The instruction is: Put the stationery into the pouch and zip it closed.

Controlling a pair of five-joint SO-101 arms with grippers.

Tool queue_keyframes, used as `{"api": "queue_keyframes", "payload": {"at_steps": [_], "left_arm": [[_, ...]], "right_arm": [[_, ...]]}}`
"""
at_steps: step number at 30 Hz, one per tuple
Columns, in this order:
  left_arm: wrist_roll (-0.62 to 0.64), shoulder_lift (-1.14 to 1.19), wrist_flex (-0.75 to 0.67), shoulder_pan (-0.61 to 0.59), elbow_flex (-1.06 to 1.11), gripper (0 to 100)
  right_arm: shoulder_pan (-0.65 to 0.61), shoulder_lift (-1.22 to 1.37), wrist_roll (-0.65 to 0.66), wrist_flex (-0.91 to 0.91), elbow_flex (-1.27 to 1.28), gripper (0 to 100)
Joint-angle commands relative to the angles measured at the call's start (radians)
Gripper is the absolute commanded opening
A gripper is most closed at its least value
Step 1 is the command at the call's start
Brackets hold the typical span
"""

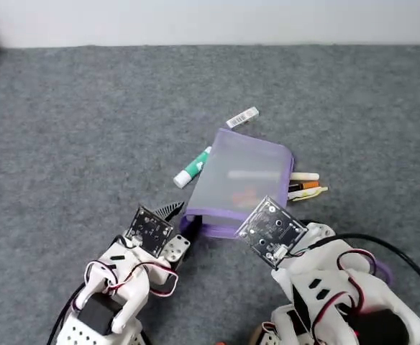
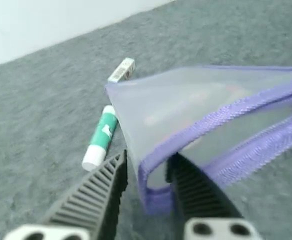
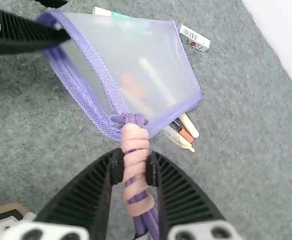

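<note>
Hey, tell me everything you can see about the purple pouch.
The pouch is frosted see-through plastic with purple woven edging. It rests on the grey carpet. The left gripper is closing on one corner of its zipper edge; the right gripper clamps the pink-wrapped purple cord at the other corner. Pens poke out at its right side.

Frosted translucent plastic pouch [image 1: 242,176], woven purple cloth trim [image 3: 81,85], fuzzy matt grey carpet [image 1: 73,122]
</note>
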Motion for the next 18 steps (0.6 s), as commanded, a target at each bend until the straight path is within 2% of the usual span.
{"api": "queue_keyframes", "payload": {"at_steps": [1,10,18], "left_arm": [[-0.055,-0.005,-0.08,-0.005,-0.001,6],[-0.057,-0.005,-0.054,-0.02,-0.005,6],[-0.052,-0.005,0.087,-0.018,-0.09,6]], "right_arm": [[-0.012,-0.001,0.028,0.035,-0.048,0.9],[-0.012,-0.001,0.02,0.035,-0.048,0.9],[-0.012,-0.001,0.02,0.036,-0.046,0.9]]}}
